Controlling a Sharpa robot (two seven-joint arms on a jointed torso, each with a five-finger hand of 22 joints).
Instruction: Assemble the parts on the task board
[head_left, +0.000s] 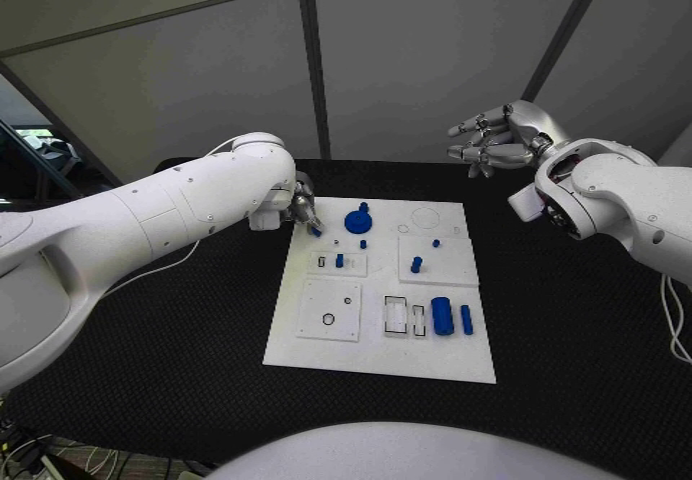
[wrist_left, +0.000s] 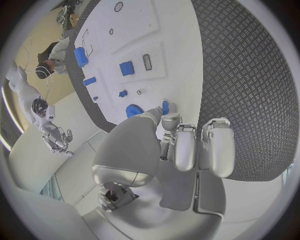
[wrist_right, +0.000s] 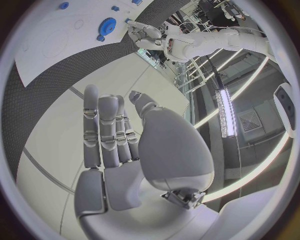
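A robotics lab or test cell: a desk covered in black textured matting, grey partition panels standing behind it on the far side, and a white task board laid out centrally.

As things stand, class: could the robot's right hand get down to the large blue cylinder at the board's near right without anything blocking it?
Probably yes. The right hand hangs open above the table's far right, holding nothing, and the large blue cylinder lies uncovered on the task board. The left hand is at the board's far left corner, out of that path.
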